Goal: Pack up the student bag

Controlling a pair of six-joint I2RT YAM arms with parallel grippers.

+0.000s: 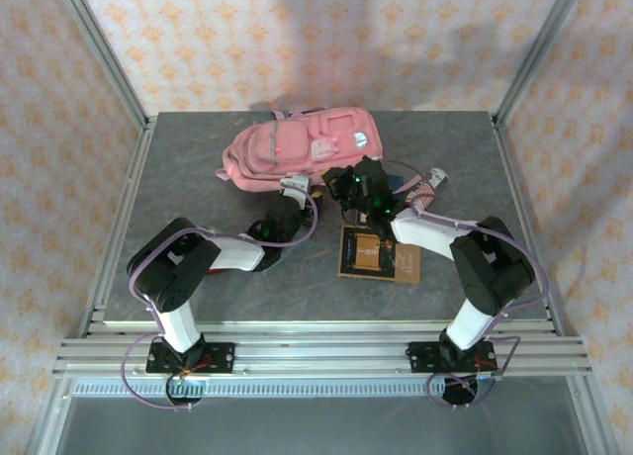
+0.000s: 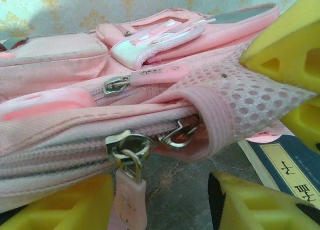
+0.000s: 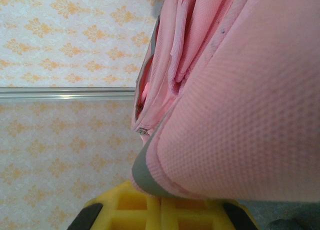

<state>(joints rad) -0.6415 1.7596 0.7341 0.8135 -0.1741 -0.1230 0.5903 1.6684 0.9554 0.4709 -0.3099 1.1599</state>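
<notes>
Fabric of student bag (image 1: 297, 146) pinched in shut right hand (image 1: 357, 185); left hand (image 1: 294, 191) half open by zip (image 2: 127, 157)

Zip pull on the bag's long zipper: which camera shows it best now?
Left wrist: the zip pull hangs sharp and close, low in frame. Top external shows the whole student bag, but the pull is too small to tell. Right wrist looks at its pink fabric up close.

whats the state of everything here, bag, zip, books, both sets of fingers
student bag: lying on the table
zip: shut along the stretch that shows
left fingers: open, zip pull between them
right fingers: shut on the bag's mesh
brown book: closed, flat on the table
blue book: closed, flat beside the bag
</notes>
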